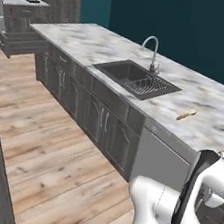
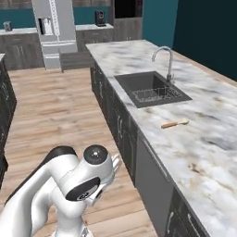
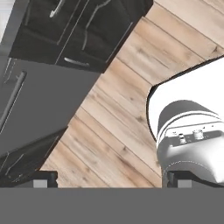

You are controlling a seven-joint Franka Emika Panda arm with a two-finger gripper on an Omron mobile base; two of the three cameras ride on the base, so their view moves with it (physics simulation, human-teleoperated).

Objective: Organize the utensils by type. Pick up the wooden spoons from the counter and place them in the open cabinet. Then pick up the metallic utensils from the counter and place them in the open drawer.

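The short wooden spoon (image 1: 186, 115) lies flat on the marble table (image 1: 103, 47), right of the sink (image 1: 136, 78). It is probably light, stiff and smooth; the handle's middle seems the best place to take it. The hand (image 3: 109, 178) points at the floor, tips wide apart, holding nothing.

A short wooden spoon (image 1: 186, 115) lies flat on the counter (image 1: 103, 44), just past the sink's near right corner and apart from it. Its head is pale cream, its handle orange-brown; from the right base view the spoon (image 2: 175, 124) lies roughly crosswise on the slab, head toward the far edge, handle toward the front edge. The counter (image 2: 203, 152) is a long white-grey marble slab with brown and grey veins, running over dark grey cabinets, the sink set into it.
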